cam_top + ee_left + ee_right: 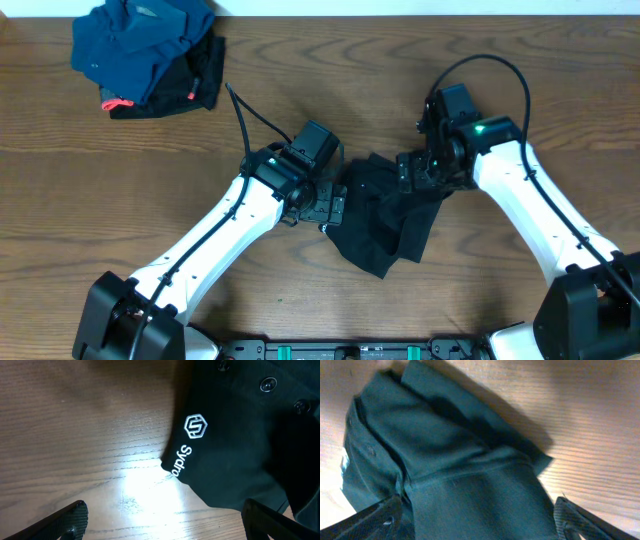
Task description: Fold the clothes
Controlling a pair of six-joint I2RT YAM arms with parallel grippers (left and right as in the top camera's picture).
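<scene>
The clothes lie crumpled in a black heap at the middle of the wooden table, between my two arms. My left gripper hovers at the heap's left edge, open. In the left wrist view its fingers stand wide over bare wood, with the black fabric and its white logo just ahead. My right gripper is over the heap's upper right. In the right wrist view it is open, fingers straddling a fold of the fabric without pinching it.
A dark blue garment is bundled at the far left corner, lying on a small black piece with red-pink tags. The left arm's black cable arcs over the table behind its wrist.
</scene>
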